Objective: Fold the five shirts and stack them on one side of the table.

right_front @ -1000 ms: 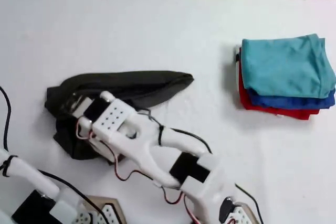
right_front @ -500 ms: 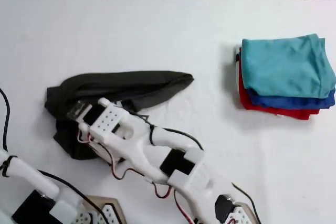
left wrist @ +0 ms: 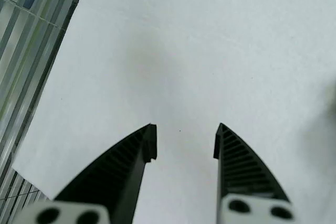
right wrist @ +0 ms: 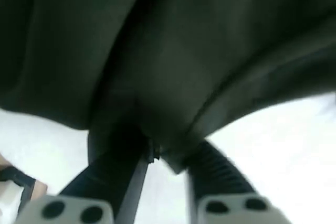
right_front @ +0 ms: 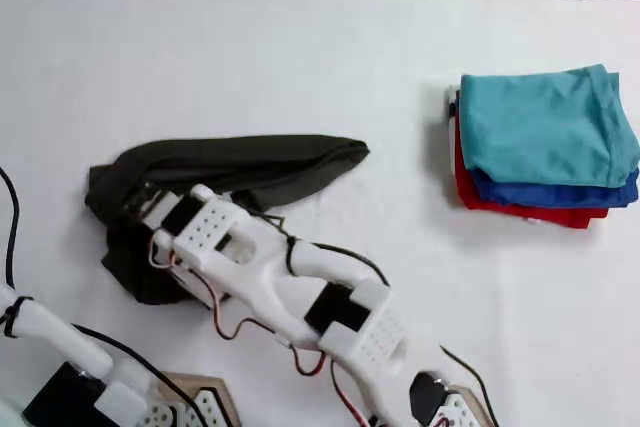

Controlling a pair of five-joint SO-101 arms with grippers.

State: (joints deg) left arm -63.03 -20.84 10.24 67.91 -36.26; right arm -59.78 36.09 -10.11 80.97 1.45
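My right hand is clamped on the black shirt; my left hand hangs spread apart over the desk.

Left tool — two dark ribbed fingers, tips held apart, white desk visible through the gap. Faint grey shadow on the desk. Past its edge — striped grey-green surface.

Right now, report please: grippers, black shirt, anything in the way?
Left gripper open above table. Right gripper shut on black shirt. Folded stack lies apart, not in the way.
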